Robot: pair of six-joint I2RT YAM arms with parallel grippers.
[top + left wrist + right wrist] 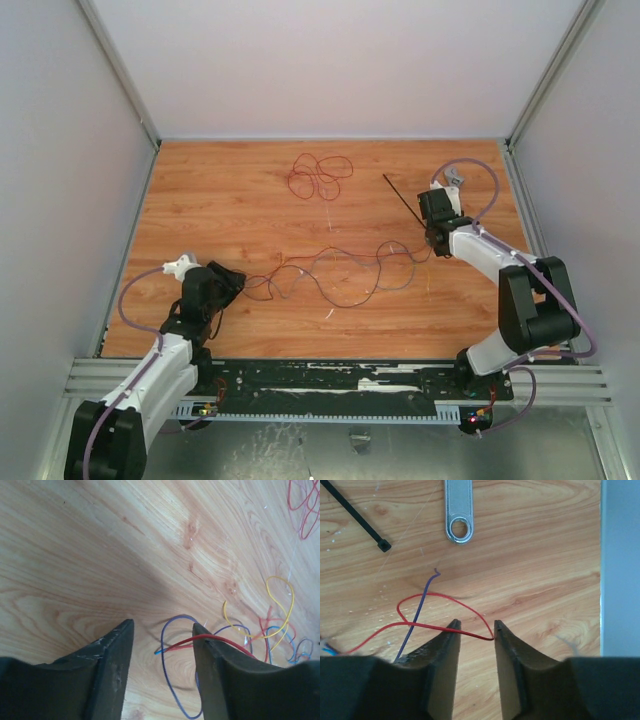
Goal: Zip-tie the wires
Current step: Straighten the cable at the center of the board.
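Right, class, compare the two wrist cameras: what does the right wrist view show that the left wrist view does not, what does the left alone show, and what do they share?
Only the right wrist view: the black zip tie, the end of a silver wrench and a grey wall.
Only the left wrist view: a yellow wire loop and a separate red coil.
Both: the wooden table and a red wire running to parted dark fingers, on the right gripper and the left gripper.
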